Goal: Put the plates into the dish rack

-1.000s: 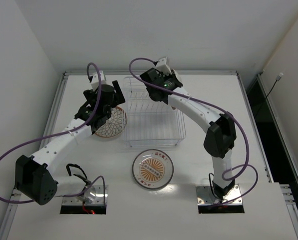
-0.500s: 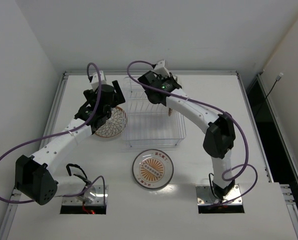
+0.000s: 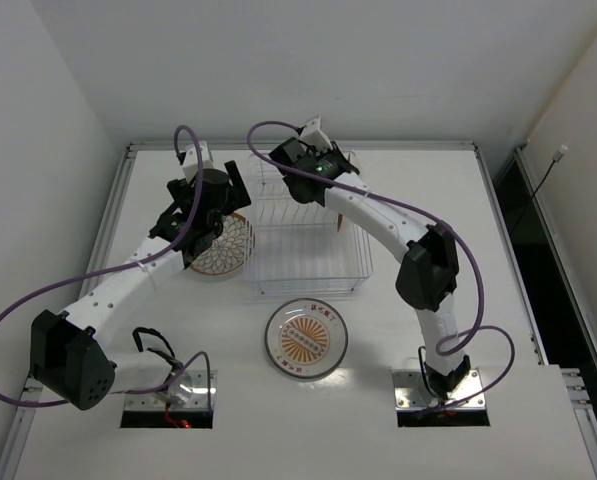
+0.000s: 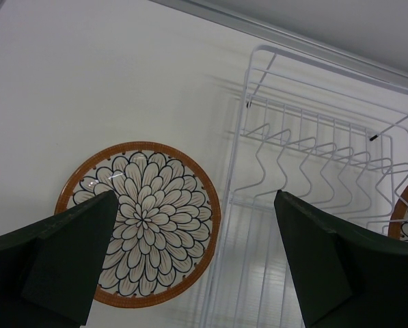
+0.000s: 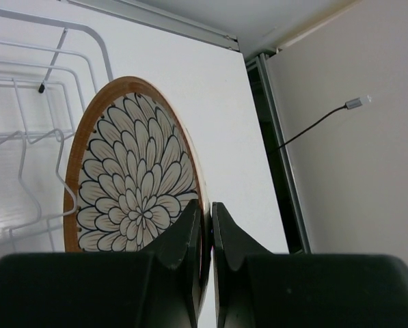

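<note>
A brown-rimmed petal plate (image 3: 221,248) lies flat on the table, left of the wire dish rack (image 3: 313,290). My left gripper (image 3: 221,212) hovers above it, open and empty; in the left wrist view (image 4: 195,198) the plate (image 4: 139,222) lies below the left finger and the rack (image 4: 306,150) to the right. My right gripper (image 5: 210,215) is shut on the rim of a second brown-rimmed plate (image 5: 132,181), held upright at the right side of the rack (image 5: 26,137). Its edge shows in the top view (image 3: 340,225). The orange sunburst plate (image 3: 306,340) lies flat in front of the rack.
A metal rail (image 3: 503,220) runs along the table's right edge, with a dark gap beyond it. A loose cable end (image 5: 357,102) hangs on the right wall. White walls close in at the back and left.
My right wrist has shifted slightly left and toward the back over the rack, still gripping the upright plate. The left arm and both flat plates have not moved.
</note>
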`<state>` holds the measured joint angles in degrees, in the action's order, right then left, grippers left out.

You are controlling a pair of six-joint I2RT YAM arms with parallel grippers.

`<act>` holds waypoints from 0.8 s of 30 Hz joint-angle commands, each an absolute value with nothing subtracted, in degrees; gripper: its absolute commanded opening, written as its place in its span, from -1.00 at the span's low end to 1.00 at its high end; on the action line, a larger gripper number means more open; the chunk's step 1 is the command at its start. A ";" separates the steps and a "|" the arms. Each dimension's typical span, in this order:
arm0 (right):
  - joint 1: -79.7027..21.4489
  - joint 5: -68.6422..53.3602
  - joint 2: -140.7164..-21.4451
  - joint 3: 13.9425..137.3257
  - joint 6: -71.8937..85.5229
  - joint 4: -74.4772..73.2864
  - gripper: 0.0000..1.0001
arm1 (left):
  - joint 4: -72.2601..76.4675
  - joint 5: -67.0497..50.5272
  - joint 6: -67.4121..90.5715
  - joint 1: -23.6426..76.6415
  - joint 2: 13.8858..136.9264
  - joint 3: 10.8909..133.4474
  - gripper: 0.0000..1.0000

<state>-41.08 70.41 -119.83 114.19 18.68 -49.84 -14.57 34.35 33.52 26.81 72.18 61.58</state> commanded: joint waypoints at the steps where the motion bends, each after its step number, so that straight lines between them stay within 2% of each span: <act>1: -39.38 71.46 -120.23 114.89 13.03 -38.60 -1.00 | -13.27 35.07 34.37 26.81 70.49 61.52 1.00; 4: -39.38 71.36 -120.23 113.38 7.04 -33.85 -0.99 | -13.27 35.07 34.37 26.81 70.49 61.52 1.00; 11: -37.01 67.95 -118.30 108.65 4.92 -30.95 -0.96 | -13.27 35.07 34.37 26.81 70.49 61.52 1.00; 16: -35.78 63.21 -116.98 105.39 3.25 -29.62 -0.72 | -13.27 35.07 34.37 26.81 70.49 61.52 1.00; 19: -35.25 62.67 -118.03 105.38 3.25 -29.62 -0.69 | -13.27 35.07 34.37 26.81 70.49 61.52 1.00; 22: -35.24 61.44 -118.56 105.38 3.25 -30.14 -0.54 | -13.27 35.07 34.37 26.81 70.49 61.52 1.00; 23: -35.24 61.44 -118.56 105.38 3.86 -30.15 -0.40 | -13.27 35.07 34.37 26.81 70.49 61.52 1.00; 24: -35.24 60.91 -118.56 105.38 3.87 -30.15 -0.35 | -13.27 35.07 34.37 26.81 70.49 61.52 1.00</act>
<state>-36.16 61.87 -118.56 105.58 3.49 -30.81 -14.57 34.35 33.52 26.81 72.18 61.58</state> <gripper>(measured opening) 0.299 0.998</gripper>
